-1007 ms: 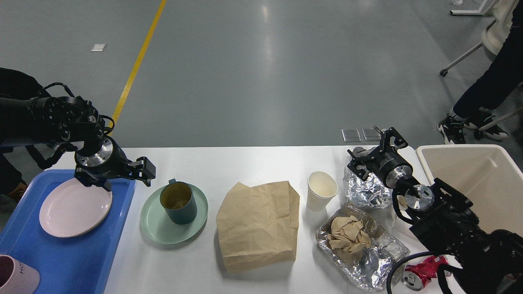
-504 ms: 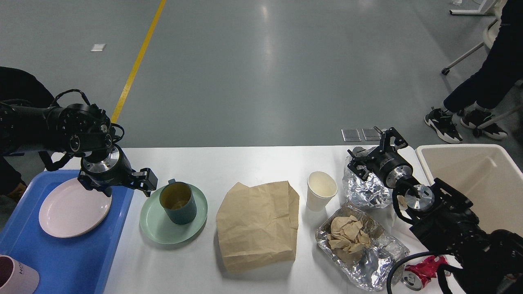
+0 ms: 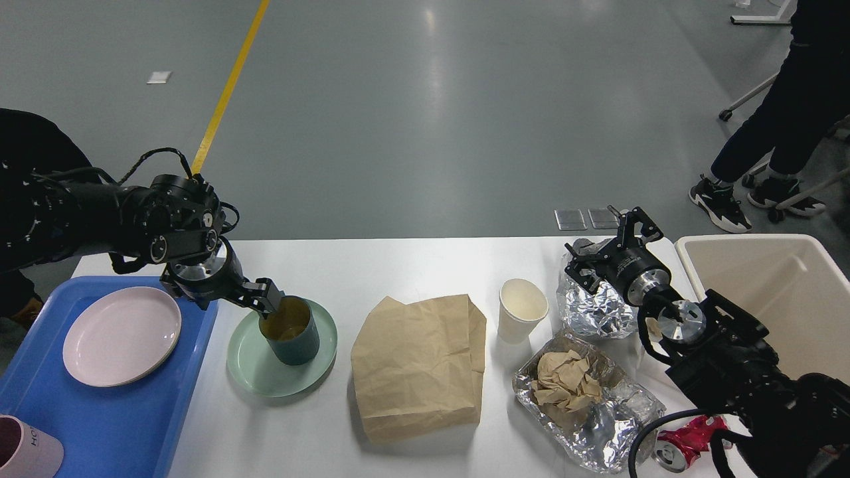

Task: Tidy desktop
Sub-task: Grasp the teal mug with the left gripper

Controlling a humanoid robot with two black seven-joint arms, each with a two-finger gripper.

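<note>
The white desktop (image 3: 425, 272) spans the view, carrying a dark green mug (image 3: 290, 330) on a green plate (image 3: 282, 368) near its left edge, beside a blue tray (image 3: 113, 411). The left gripper (image 3: 269, 300) reaches in low, pointing nearly straight down, tips at the mug's near rim; whether it grips cannot be told. The mug looks rigid and breakable, best pinched at its rim wall. The right gripper (image 3: 607, 249) hovers, fingers spread, over crumpled foil (image 3: 594, 312) near the right edge.
</note>
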